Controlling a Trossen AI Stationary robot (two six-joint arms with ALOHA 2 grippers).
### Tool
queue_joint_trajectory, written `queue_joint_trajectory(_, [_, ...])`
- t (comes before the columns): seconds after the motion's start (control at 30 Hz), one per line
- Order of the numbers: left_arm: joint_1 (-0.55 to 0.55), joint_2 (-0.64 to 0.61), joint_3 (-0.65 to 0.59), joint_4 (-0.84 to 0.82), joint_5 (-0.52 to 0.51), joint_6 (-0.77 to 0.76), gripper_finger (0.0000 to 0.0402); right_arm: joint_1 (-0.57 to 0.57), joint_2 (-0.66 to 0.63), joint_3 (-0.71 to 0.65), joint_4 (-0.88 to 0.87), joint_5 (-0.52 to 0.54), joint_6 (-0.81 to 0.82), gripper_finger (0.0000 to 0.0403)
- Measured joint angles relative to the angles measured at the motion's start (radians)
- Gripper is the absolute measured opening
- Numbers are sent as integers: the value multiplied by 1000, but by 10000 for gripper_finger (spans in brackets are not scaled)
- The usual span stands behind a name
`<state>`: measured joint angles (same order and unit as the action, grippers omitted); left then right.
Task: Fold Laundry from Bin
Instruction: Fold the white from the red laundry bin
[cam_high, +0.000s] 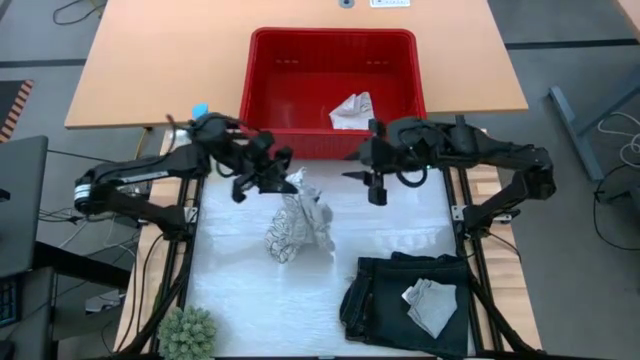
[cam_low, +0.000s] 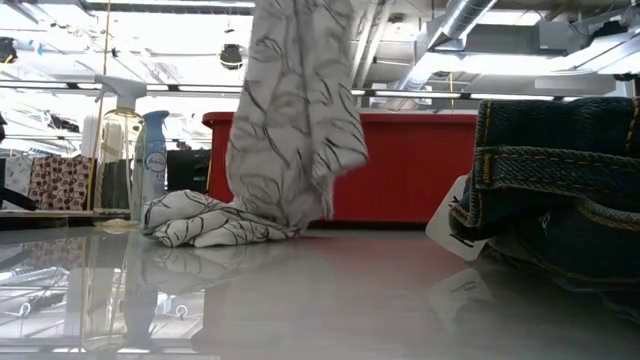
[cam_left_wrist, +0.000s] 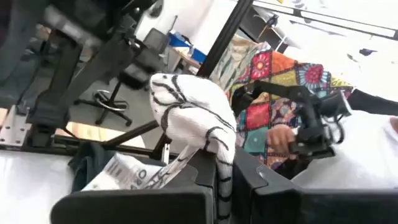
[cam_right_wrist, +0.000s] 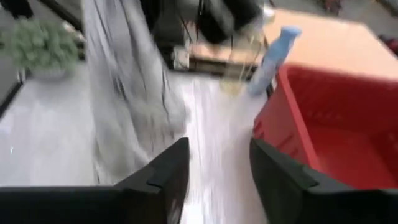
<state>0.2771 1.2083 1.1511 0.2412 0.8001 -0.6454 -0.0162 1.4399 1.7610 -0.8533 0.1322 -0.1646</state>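
Observation:
The white-grey leaf-patterned cloth (cam_high: 298, 218) hangs from my left gripper (cam_high: 283, 183), which is shut on it just in front of the red bin (cam_high: 262, 90). My right gripper (cam_high: 376, 188) stands open to the cloth's right with nothing between its fingers (cam_right_wrist: 166, 177). Another whitish cloth (cam_high: 351, 110) lies inside the bin. At the table's near right, a dark garment (cam_high: 385, 295) lies folded with a small whitish cloth (cam_high: 430, 305) on top. My left gripper pinches a bunched upper part of the leaf-patterned cloth (cam_left_wrist: 214, 152) between its two fingers, in several layers. A wad of it (cam_left_wrist: 186, 112) sticks out past the fingertips. The cloth hangs slack below the gripper, and its lower end (cam_low: 210, 225) lies heaped on the table.
A blue spray bottle (cam_high: 200, 112) stands left of the bin. A small green plant (cam_high: 188, 335) sits at the near left corner. The white table surface (cam_high: 230, 280) between the hanging cloth and the plant is bare. A person shows in the room beyond (cam_left_wrist: 280, 137).

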Motion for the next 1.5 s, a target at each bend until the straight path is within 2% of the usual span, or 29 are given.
queue_joint_trajectory(0.1, [-2,-54,0,-44,-21,-3,0,0,25,-32,-11,-4,-1,217])
queue_joint_trajectory(0.23, [-2,-135,0,-113,-23,-3,0,1,96,-53,16,-62,-43,220])
queue_joint_trajectory(0.37, [-2,-208,0,-190,-26,0,0,-1,159,-53,73,-141,-96,220])
queue_joint_trajectory(0.5, [-2,-265,0,-255,-87,28,0,-15,241,-52,153,-267,-129,220])
queue_joint_trajectory(0.77, [-2,-313,0,-369,-184,81,0,-25,368,-52,389,-480,-125,221])
queue_joint_trajectory(1.1, [-2,-306,0,-420,-226,143,0,-25,381,-52,430,-548,-119,218])
queue_joint_trajectory(1.2, [-2,-306,0,-417,-234,163,0,-25,381,-52,429,-552,-105,204])
queue_joint_trajectory(1.3, [-2,-305,0,-408,-251,164,0,-24,396,-50,433,-555,-104,172])
queue_joint_trajectory(1.4, [-2,-306,0,-400,-265,176,0,-24,423,-52,446,-555,-105,121])
queue_joint_trajectory(1.5, [-2,-305,0,-401,-267,180,0,-24,433,-53,471,-557,-105,51])
